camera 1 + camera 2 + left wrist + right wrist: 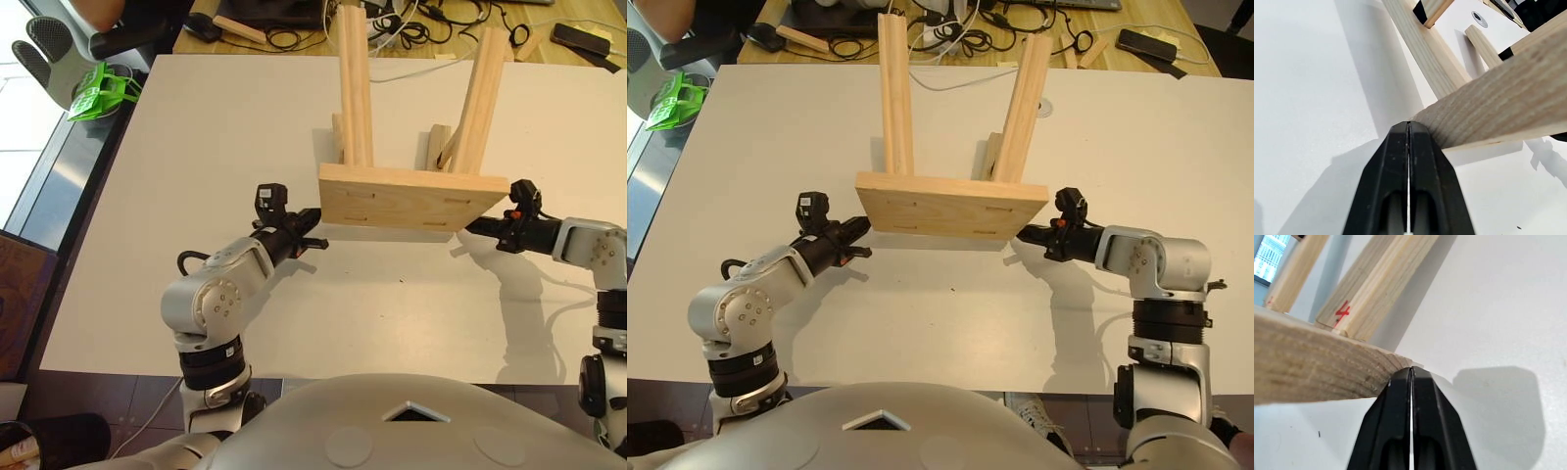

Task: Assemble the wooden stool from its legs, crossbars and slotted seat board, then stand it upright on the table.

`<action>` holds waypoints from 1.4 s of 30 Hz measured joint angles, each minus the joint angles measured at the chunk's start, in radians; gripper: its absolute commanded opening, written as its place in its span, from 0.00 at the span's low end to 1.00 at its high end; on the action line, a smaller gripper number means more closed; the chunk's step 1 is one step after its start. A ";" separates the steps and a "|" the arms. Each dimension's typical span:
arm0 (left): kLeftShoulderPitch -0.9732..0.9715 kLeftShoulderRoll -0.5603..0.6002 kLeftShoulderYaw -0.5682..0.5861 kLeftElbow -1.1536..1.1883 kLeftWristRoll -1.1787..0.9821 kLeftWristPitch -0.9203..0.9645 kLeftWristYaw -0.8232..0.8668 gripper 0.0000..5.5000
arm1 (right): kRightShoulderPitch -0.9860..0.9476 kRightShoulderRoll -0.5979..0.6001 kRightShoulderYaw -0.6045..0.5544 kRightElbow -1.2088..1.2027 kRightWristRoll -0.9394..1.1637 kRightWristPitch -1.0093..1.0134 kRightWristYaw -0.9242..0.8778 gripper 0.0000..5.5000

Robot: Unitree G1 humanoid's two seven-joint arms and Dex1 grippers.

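Head views: pale wooden stool (480,98) tipped on white table (196,147), slotted seat board (411,199) facing the robot, legs (355,83) pointing away, left gripper (315,242) and right gripper (470,227) at the board's lower corners; left wrist: black fingers (1425,161) pressed together, tip touching the board's edge; right wrist: fingers (1435,421) likewise closed against the board, near a red-marked leg.

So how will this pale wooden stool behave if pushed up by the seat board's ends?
Probably stiff: the pale wooden stool looks firmly joined and should move as one. Likely slippery: the shut left gripper and right gripper only press the seat board at its ends, without clamping. It may tip, since its long legs stick out.
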 measured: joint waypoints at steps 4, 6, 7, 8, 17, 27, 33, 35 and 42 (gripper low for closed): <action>0.001 0.004 0.016 -0.006 -0.010 0.009 0.000 0.00 | 0.006 0.009 -0.047 -0.060 0.041 0.021 0.000 0.00; 0.001 0.007 0.026 -0.013 -0.013 0.009 0.000 0.00 | 0.010 0.010 -0.063 -0.087 0.065 0.028 0.000 0.00; 0.001 0.007 0.030 -0.015 -0.016 0.009 0.000 0.00 | 0.010 0.012 -0.069 -0.092 0.070 0.029 0.000 0.00; 0.000 0.007 0.039 -0.018 -0.026 0.009 0.000 0.00 | 0.010 0.017 -0.077 -0.096 0.075 0.030 0.000 0.00; -0.045 -0.001 0.141 -0.051 -0.143 0.009 -0.003 0.00 | 0.013 0.026 -0.102 -0.134 0.102 0.037 0.000 0.00; -0.082 0.002 0.221 -0.080 -0.299 0.008 -0.002 0.00 | 0.025 0.042 -0.152 -0.172 0.134 0.090 -0.008 0.00; -0.083 0.024 0.226 -0.081 -0.329 0.002 0.009 0.00 | 0.025 0.078 -0.194 -0.191 0.147 0.117 -0.028 0.00; -0.084 0.029 0.227 -0.081 -0.341 0.000 0.015 0.00 | 0.023 0.086 -0.213 -0.199 0.153 0.123 -0.032 0.00; -0.083 0.052 0.235 -0.077 -0.354 -0.011 0.046 0.00 | -0.029 0.116 -0.274 -0.218 0.211 0.148 -0.055 0.00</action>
